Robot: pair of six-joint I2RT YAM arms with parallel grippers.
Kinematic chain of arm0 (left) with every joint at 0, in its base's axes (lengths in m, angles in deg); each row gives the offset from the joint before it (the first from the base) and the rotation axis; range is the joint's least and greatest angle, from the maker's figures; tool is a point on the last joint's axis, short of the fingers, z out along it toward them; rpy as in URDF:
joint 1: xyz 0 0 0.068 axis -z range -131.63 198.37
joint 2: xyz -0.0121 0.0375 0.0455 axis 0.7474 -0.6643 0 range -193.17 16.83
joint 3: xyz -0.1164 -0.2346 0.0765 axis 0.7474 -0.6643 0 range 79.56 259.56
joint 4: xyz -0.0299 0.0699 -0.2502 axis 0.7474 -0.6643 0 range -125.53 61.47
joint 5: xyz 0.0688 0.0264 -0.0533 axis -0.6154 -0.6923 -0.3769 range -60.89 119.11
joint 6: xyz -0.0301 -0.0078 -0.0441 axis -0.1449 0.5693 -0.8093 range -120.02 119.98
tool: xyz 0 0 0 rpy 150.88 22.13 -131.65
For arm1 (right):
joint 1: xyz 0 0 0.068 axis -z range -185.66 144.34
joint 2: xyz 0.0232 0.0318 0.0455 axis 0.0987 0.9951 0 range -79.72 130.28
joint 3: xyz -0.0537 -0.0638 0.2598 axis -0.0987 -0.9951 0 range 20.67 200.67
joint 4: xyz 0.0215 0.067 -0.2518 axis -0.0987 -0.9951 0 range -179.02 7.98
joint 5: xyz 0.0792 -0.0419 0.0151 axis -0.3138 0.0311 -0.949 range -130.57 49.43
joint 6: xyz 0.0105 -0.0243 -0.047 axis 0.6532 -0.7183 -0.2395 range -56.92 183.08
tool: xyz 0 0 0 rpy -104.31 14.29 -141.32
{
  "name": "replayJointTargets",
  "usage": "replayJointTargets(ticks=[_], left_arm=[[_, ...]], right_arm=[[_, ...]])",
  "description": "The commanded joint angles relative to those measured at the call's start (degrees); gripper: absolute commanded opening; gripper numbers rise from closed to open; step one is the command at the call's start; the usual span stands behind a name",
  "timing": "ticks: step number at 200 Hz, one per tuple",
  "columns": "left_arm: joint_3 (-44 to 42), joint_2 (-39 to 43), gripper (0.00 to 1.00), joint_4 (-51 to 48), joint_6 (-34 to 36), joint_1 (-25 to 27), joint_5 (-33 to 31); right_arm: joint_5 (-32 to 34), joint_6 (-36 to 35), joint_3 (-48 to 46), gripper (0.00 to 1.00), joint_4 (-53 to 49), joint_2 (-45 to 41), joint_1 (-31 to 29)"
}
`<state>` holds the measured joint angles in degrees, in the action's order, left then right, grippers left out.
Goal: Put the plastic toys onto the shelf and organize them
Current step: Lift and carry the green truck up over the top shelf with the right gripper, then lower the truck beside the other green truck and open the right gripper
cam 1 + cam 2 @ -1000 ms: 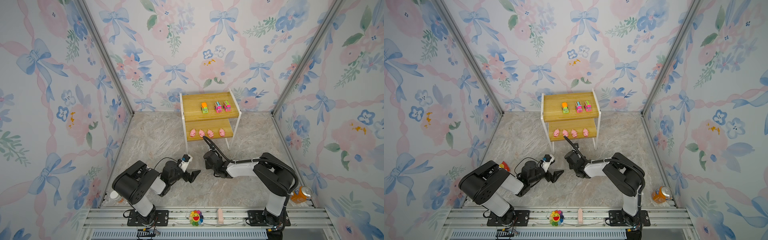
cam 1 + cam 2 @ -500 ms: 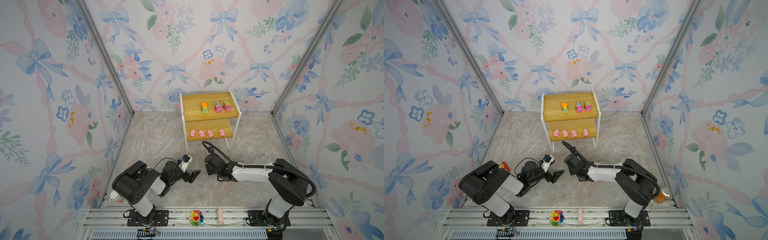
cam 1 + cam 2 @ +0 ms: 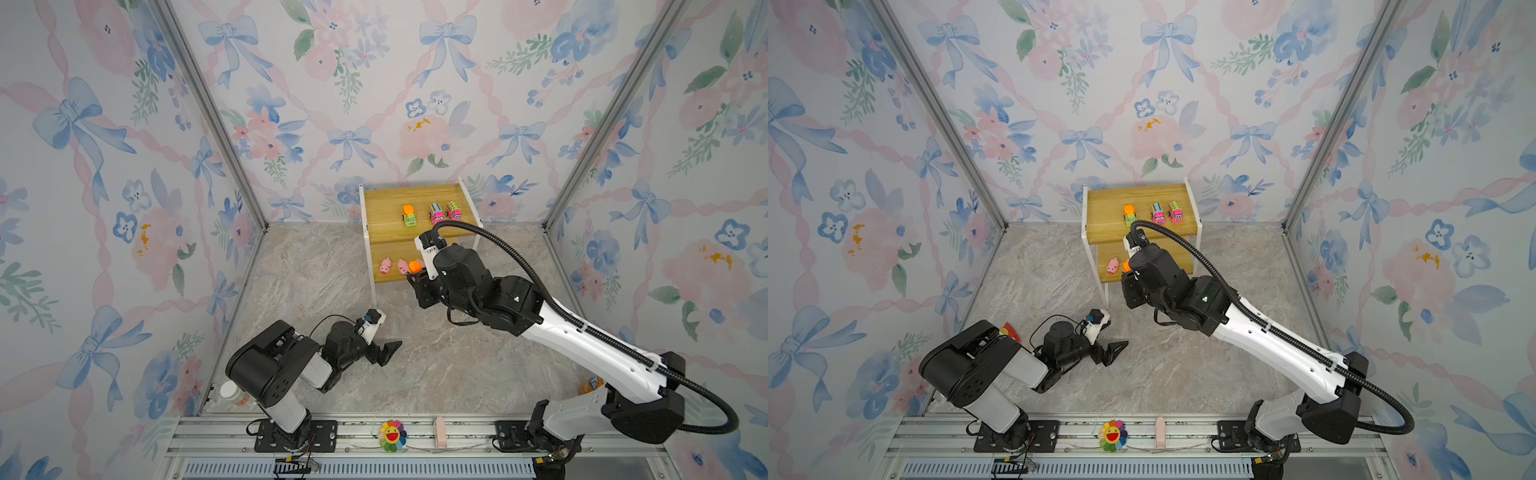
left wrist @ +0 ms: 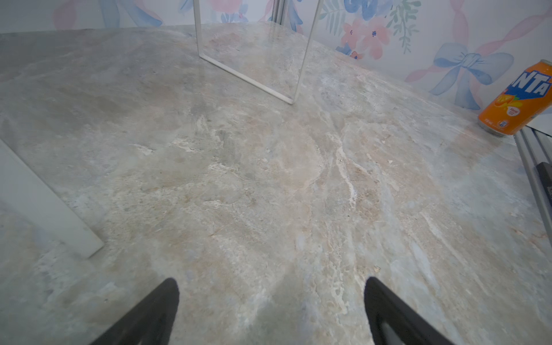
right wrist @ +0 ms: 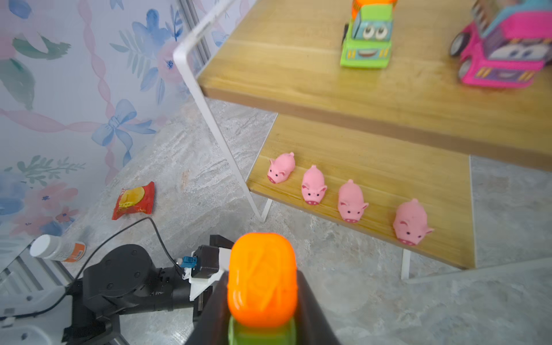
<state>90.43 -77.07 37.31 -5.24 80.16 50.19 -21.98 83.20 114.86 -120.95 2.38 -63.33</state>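
The shelf [image 3: 382,208] stands at the back wall. Its top board carries a green truck [image 3: 409,215] and two pink trucks [image 3: 435,213]. Several pink pigs [image 5: 313,185] line the front of the lower board [image 5: 388,167]. My right gripper [image 5: 262,286] is shut on another green truck with an orange top [image 5: 262,277], held in the air just in front of the lower board; in a top view its orange top [image 3: 414,266] shows beside the pigs. My left gripper [image 4: 271,283] stands open and empty, low over the floor near the shelf's left leg.
A red snack packet [image 5: 134,200] and a white pill bottle [image 5: 56,248] lie by the left wall. An orange soda can [image 4: 516,98] stands at the front right corner. A rainbow flower [image 3: 391,434] and a pink block [image 3: 439,428] sit on the front rail.
My right arm has risen from the floor and reached toward the shelf's front with the green truck in its jaws. The left arm has stayed still.
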Motion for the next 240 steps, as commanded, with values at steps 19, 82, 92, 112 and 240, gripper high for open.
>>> replayJointTargets(ticks=[19, 82, 92, 112, 240], left_arm=[[0.9, -0.49, 0.97, -0.63, -0.37, -0.58, 1.5], [1.35, -0.22, 0.97, -0.58, 0.03, -0.61, 1.96], [1.34, -0.27, 0.97, -0.57, 0.15, -0.58, 1.95], [1.26, -0.45, 0.97, -0.63, 0.24, -0.59, 1.86], [1.92, -1.84, 0.97, -0.61, 0.5, -0.68, 2.3]], right_arm=[[-0.31, -3.81, 11.95, 0.2, -3.91, 6.57, 2.39], [-0.23, -2.78, 31.06, 0.23, -2.9, 22.63, 5.88], [-0.44, -2.43, 33.66, 0.23, -2.67, 24.71, 5.9], [-0.5, -1.47, 36.98, 0.22, -1.67, 27.48, 5.9], [6.88, 0.35, 41.08, 0.21, 0.56, 33.55, 6.72]])
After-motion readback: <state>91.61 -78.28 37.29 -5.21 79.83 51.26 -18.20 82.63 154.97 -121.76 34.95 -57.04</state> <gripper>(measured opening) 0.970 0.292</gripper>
